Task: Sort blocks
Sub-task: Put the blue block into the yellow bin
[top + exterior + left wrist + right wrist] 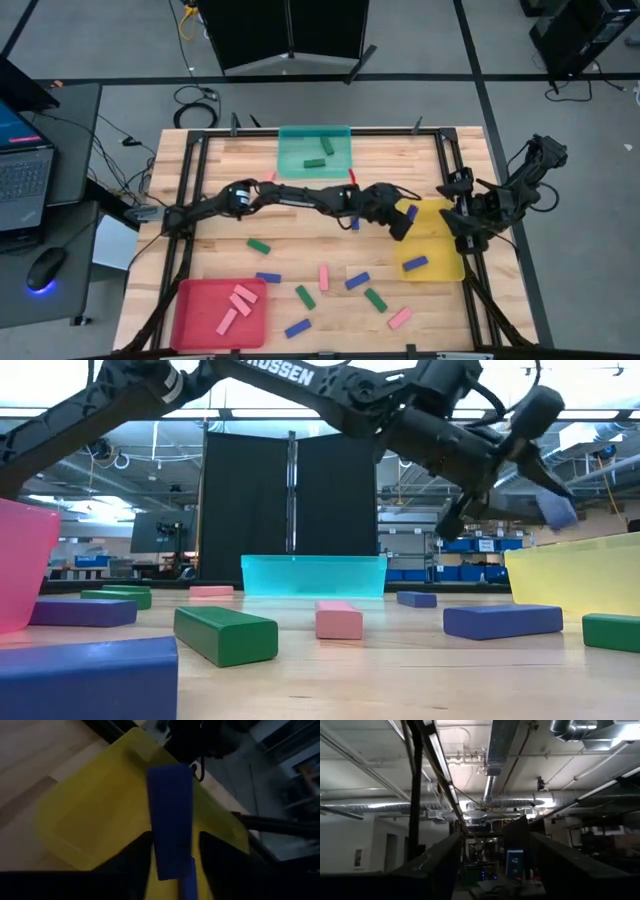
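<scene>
My left arm reaches across the table, and my left gripper (403, 221) (172, 851) is opening to let go of a blue block (411, 212) (557, 510) above the yellow tray (440, 228) (95, 815). Another blue block (415, 263) lies flat inside that tray. Several loose blocks rest flat on the table: green (258, 244), blue (267, 277), pink (324, 275), blue (357, 281), green (375, 298), pink (400, 318). My right gripper (492, 870) is open, points up at the ceiling, and waits folded at the table's right edge (470, 212). My left gripper parts its two fingers around the blue block, one on each long side near one end (170, 860). The block's free end (169, 775) sticks out past the fingertips. It is lifted clear, tilted above the yellow tray.
A red tray (190, 320) with pink blocks sits at the near left. A teal tray (290, 160) with green blocks stands at the far middle. Black frame rails (200, 180) run around the table. Bare wood lies between the trays, left of centre.
</scene>
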Tool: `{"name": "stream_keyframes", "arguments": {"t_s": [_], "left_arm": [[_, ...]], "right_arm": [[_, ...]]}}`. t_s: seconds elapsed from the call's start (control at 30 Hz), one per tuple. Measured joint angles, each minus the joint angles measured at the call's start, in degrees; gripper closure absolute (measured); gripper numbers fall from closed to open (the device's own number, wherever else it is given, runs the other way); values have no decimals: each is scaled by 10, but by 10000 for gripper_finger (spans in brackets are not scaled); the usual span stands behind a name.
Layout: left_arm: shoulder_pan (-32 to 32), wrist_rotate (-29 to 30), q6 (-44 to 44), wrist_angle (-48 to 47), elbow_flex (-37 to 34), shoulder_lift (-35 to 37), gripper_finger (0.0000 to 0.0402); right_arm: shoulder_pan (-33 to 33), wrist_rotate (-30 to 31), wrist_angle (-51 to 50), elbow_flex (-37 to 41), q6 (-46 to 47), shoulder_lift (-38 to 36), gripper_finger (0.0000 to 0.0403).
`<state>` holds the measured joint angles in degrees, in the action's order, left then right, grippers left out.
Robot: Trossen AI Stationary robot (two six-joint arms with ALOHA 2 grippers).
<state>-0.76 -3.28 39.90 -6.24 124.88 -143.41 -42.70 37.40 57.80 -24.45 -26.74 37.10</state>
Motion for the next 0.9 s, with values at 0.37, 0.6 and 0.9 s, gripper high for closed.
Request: {"name": "stream_keyframes", "arguments": {"t_s": [0.37,0.6,0.9], "left_arm": [[6,48,-55,-28,12,28,84],[12,154,-118,-149,11,84,112],[34,370,-131,-425,11,176,159]], "right_arm": [[-6,38,-15,0,2,0,155],[-10,51,-22,-1,15,26,154],[28,54,-23,-1,54,83,153]]}}
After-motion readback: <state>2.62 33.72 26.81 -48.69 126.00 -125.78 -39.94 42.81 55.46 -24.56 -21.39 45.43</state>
